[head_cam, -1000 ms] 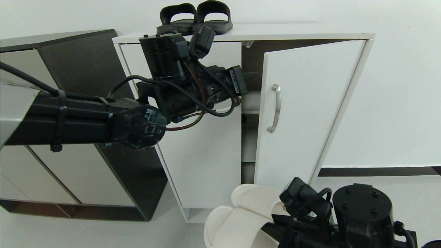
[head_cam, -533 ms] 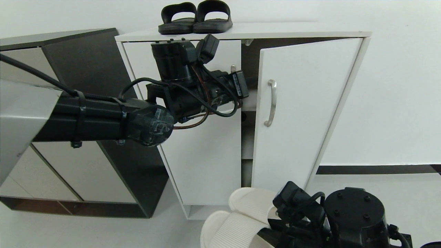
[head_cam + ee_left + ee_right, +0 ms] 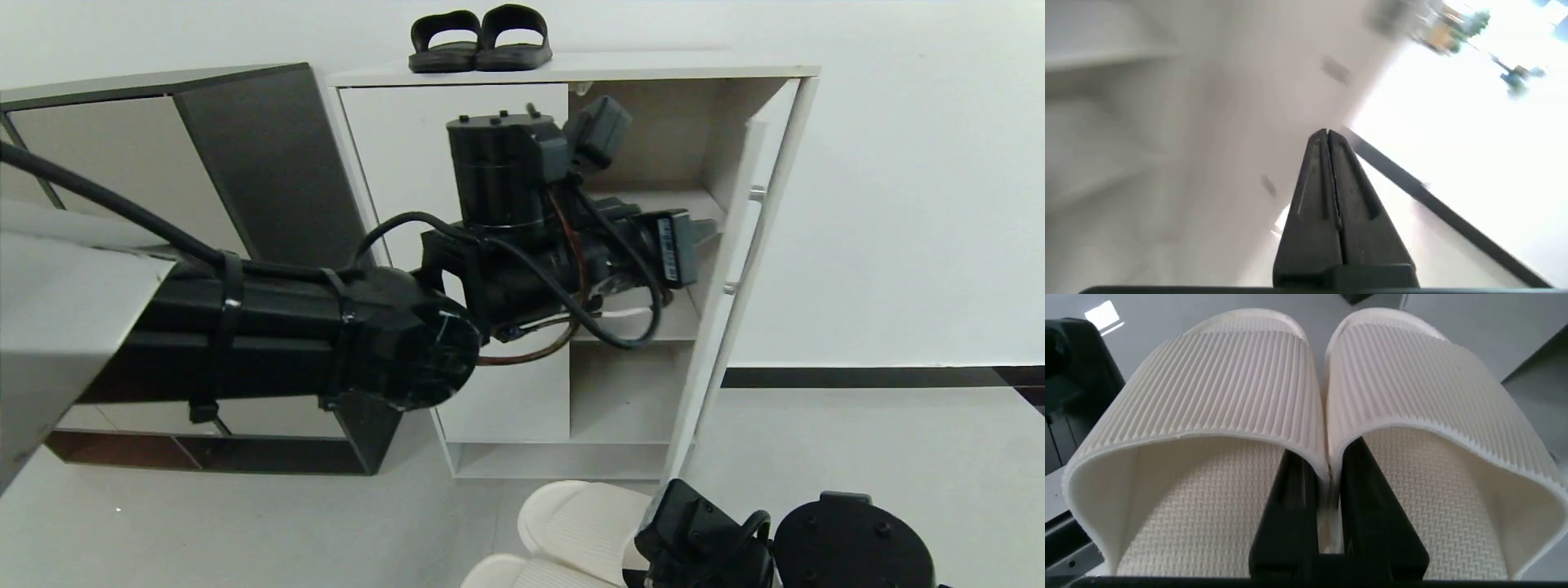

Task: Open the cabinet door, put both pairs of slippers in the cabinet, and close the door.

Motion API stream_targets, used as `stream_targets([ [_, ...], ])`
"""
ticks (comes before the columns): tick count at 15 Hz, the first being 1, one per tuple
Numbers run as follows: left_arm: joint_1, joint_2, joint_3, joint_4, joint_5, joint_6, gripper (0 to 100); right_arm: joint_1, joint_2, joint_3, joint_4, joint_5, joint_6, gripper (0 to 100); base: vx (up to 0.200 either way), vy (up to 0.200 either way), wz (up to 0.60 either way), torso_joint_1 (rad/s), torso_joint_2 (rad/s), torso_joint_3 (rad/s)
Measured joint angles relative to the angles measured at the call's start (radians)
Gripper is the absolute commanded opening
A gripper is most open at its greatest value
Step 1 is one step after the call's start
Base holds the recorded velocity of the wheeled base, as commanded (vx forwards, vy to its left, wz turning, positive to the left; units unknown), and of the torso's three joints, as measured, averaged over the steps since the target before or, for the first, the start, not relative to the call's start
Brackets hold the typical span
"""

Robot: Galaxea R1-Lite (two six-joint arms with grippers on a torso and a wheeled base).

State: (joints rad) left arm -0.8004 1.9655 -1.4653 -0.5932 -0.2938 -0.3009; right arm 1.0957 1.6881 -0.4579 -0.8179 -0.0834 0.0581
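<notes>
White slippers [image 3: 1208, 400], clamped by their inner walls in my right gripper [image 3: 1327, 486], point lengthwise toward the open cabinet [image 3: 620, 392] ahead of my fingertips; my left gripper [image 3: 1328, 171] is pressed together

Holds the left arm [image 3: 269, 335] raised and stretched forward, coming in from the left across the middle of the head view, with cables strapped along the black forearm and looping round the wrist [image 3: 506, 188], whose round housing stands upright. Points the left gripper [image 3: 1328, 143] out beyond that wrist, both fingers [image 3: 1310, 204] pressed flat together along their whole length. Holds the right arm [image 3: 853, 543] low at the bottom right of the head view. Clamps the right gripper [image 3: 1328, 486] on the pair of white slippers [image 3: 1200, 408], one finger [image 3: 1290, 514] inside each, pinching the two inner walls together.
</notes>
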Motion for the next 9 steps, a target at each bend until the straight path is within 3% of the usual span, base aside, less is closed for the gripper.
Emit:
stream_targets([
  [1,-0.039,0.000,0.001,-0.002,0.002,0.005,0,-0.001,0.000,0.000,-0.001,0.000,0.000,0,-0.200,0.000,0.00,-0.002,0.00,0.002],
  [3,-0.050,-0.002,0.004,-0.026,0.014,0.007,0,-0.024,0.003,-0.011,-0.002,0.000,0.009,0,0.000,0.000,0.00,0.000,0.00,0.000],
  [6,0.031,-0.058,0.039,-0.049,0.112,0.011,0,-0.136,0.027,-0.071,-0.003,-0.025,0.046,0,0.000,0.000,0.00,0.000,0.00,0.000],
  [9,0.129,-0.220,0.163,0.001,0.232,0.054,0,-0.218,0.082,-0.179,0.000,-0.164,0.116,0,0.000,0.000,0.00,0.000,0.00,0.000],
])
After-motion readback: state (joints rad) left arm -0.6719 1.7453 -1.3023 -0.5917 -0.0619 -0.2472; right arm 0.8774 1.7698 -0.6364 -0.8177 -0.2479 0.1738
